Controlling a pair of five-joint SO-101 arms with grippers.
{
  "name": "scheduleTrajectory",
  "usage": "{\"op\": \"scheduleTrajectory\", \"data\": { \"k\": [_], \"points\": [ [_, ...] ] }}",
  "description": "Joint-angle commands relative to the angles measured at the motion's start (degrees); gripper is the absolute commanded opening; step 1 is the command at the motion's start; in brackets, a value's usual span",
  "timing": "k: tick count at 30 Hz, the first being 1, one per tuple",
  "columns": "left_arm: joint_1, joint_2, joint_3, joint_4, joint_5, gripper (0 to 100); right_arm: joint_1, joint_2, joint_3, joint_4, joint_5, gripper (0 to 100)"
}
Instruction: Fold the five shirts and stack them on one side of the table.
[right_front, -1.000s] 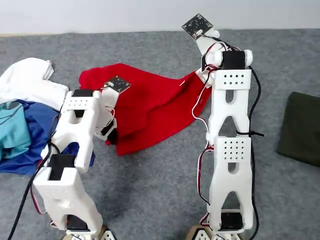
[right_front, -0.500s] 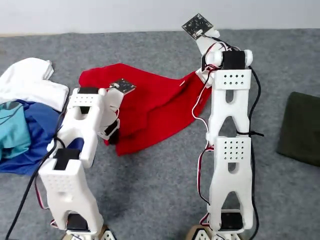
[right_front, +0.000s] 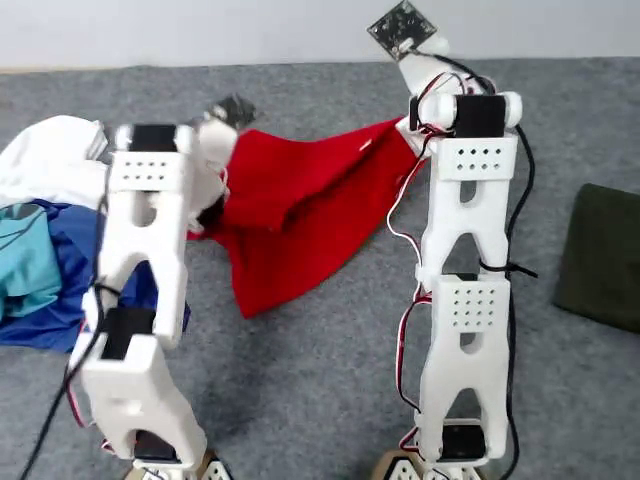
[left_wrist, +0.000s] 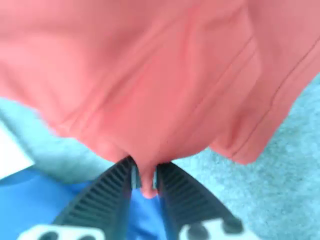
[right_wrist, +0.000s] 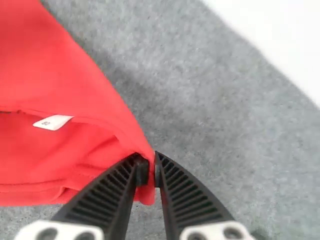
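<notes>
Red shirt (right_front: 300, 215) mid-table on grey cover (right_front: 300, 380), spread between the two arms, lower corner trailing on the surface. Left gripper (left_wrist: 144, 175) clenched on a fold of it; right gripper (right_wrist: 147, 170) clenched on its edge near the label (right_wrist: 52, 121). White shirt (right_front: 50, 160), blue shirt (right_front: 60, 275) and teal shirt (right_front: 25, 255) heaped at far left; dark green shirt (right_front: 600, 255) at right edge
</notes>
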Motion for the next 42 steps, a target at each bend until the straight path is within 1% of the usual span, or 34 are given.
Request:
{"op": "scheduleTrajectory", "data": {
  "k": [1,6,14,20,23,30,35,38,42],
  "points": [
    [-0.26,-8.53,-8.31,3.34,-0.09,0,-0.22,-7.69,-2.81,2.15,-1.93,1.1],
    [-1.58,-16.09,-12.97,3.69,0.0,0,0.22,-13.14,-2.64,2.15,-3.6,1.1],
    [-4.22,-26.99,-21.05,3.52,0.0,0,0.22,-23.08,-2.37,2.24,-3.6,1.1],
    [-7.38,-30.68,-28.26,3.08,-0.44,0,0.22,-29.76,-2.37,2.24,-3.43,1.0],
    [-8.53,-30.77,-28.7,3.69,-0.44,0,0.31,-31.96,-1.05,2.42,-3.43,1.0],
    [-8.7,-31.3,-17.45,4.13,-0.26,0,-0.22,-39.16,13.71,2.42,-3.43,1.0],
    [-7.47,-31.3,-1.8,4.22,-0.79,0,-0.22,-43.82,29.01,2.24,-3.34,1.0],
    [-4.92,-31.3,11.21,4.22,-5.19,0,-0.22,-45.32,36.92,2.07,-3.34,1.0],
    [-0.18,-30.68,25.89,4.04,-10.29,2,-0.22,-45.49,43.16,2.07,-3.34,1.1]
  ]
}}
